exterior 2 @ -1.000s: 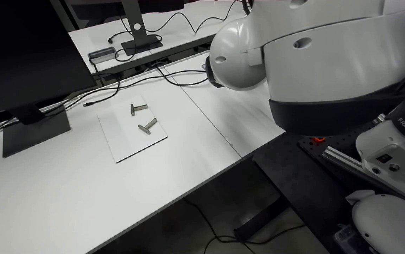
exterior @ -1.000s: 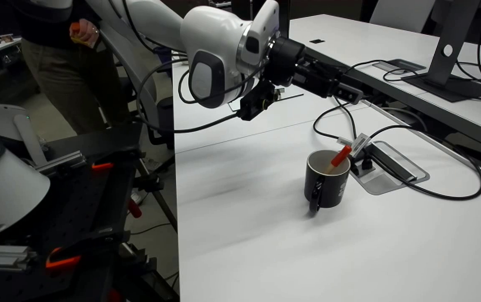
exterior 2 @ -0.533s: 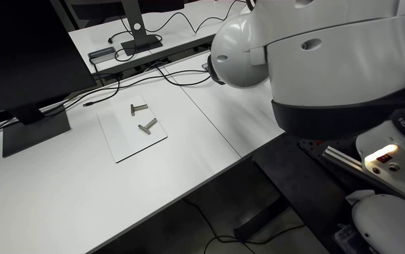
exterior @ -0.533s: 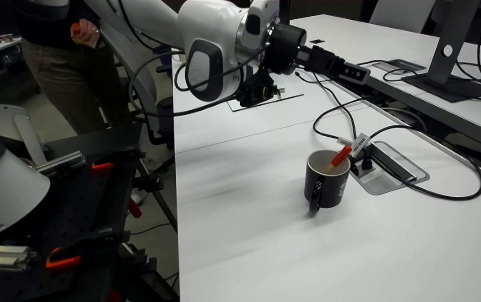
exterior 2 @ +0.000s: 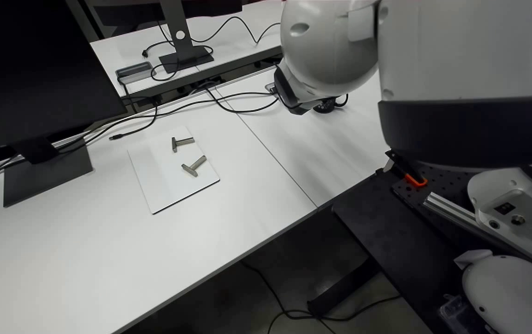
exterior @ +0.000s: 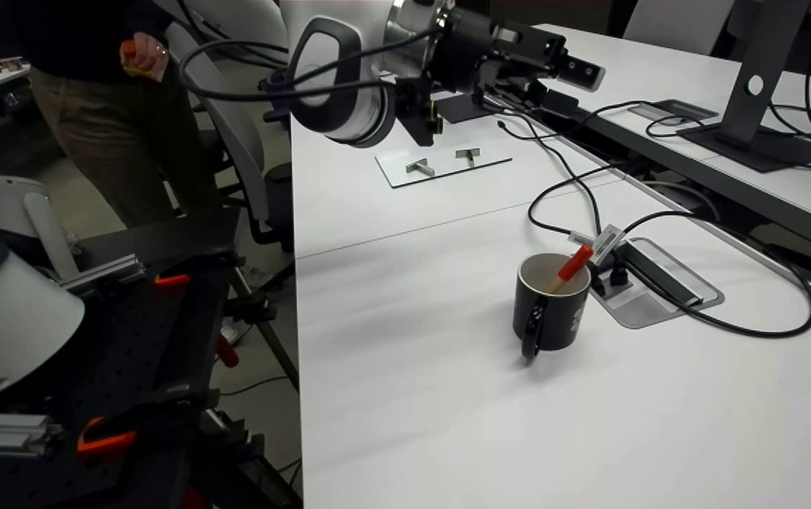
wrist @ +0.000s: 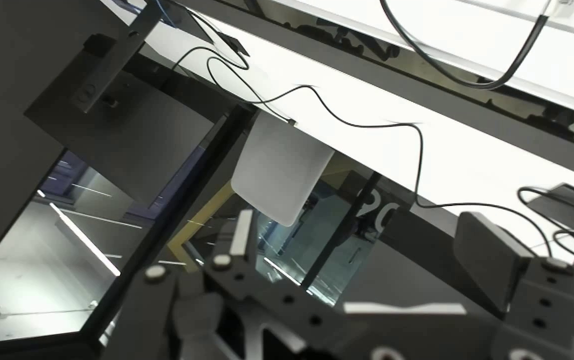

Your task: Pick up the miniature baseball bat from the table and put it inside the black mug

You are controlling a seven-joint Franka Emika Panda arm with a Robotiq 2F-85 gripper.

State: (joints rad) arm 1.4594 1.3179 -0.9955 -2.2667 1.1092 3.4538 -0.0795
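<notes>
"Where's the miniature baseball bat [exterior: 575,264]?"

"Inside the black mug [exterior: 545,319]. It leans at a slant, red end poking up past the rim. The mug stands upright on the white surface [exterior: 405,403]."

"And the gripper [exterior: 572,89]?"

"Hanging in the air well apart from the mug, up beyond it as it looks in an exterior view. The fingers are spread; the wrist view gives it away, with a wide gap between the two pads [wrist: 484,257] and the background showing through."

"Do both exterior views catch the mug?"

"Yes, though in an exterior view the arm [exterior 2: 432,69] covers its upper part, so I get only the lower wall and handle, and the bat is hidden. That same view gives me a big dark monitor [exterior 2: 38,83], well apart from the mug, and two T-shaped pieces [exterior 2: 195,165] lying on a thin white panel [exterior 2: 159,185]."

"And how do things look?"

"The mug is a glossy black cylinder, pale inside, with white marks on its wall. The bat is slender, its shaft like bare wood. Just beside the mug, a flat grey cable box [exterior: 638,312] is set into the surface, with a black cable [exterior: 780,334] curling across it."
</notes>
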